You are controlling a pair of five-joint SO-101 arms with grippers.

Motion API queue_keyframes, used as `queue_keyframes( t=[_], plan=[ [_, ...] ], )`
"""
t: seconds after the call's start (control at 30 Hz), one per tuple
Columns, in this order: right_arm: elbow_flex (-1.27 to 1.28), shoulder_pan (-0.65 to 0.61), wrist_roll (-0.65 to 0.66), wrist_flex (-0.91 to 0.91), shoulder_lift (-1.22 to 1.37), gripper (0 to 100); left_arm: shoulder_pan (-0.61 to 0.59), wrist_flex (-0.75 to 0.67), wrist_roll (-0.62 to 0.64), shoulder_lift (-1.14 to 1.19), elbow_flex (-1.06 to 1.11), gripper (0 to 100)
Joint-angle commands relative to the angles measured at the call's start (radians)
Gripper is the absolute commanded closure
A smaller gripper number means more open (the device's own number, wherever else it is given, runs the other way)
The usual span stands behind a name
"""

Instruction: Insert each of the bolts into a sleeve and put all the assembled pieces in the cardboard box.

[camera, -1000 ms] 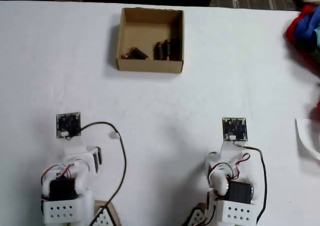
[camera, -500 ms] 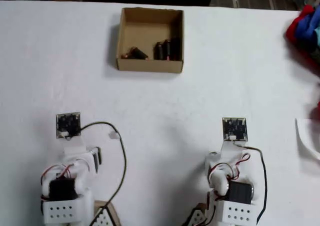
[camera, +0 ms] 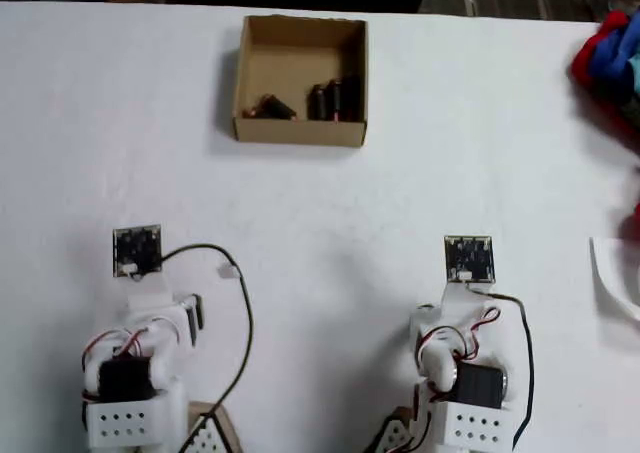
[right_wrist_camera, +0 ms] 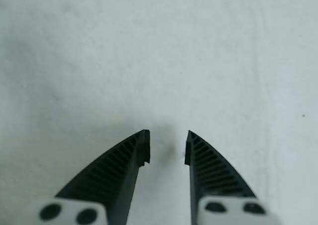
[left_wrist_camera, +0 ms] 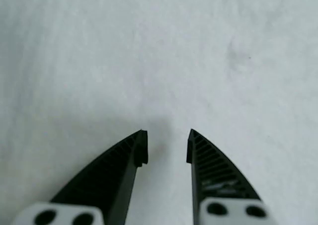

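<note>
— Where are the dark pieces [camera: 335, 100]?
— Inside the cardboard box [camera: 300, 133], at the far side of the white table [camera: 450, 153]. One cluster lies by its right wall, another near its front left corner.
— And the pincers?
— The left gripper [left_wrist_camera: 165, 146] and the right gripper [right_wrist_camera: 167, 146] each hang over bare table. Their tips are parted by a narrow gap and grasp nothing, well apart from the box.

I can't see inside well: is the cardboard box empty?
Not empty. Dark pieces lie inside the cardboard box, by its near wall.
</note>
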Motion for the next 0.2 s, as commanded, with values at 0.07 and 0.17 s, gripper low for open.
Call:
queue_keyframes(
  t=[0.07, 0.17],
  plan=[
    [0.011, -0.005, 0.003, -0.015, -0.01, 88.9, 0.006, -0.017, 0.008, -0.015, 0.022, 85],
    [0.011, -0.005, 0.003, -0.015, -0.01, 88.9, 0.006, -0.017, 0.008, -0.015, 0.022, 85]
  ],
)
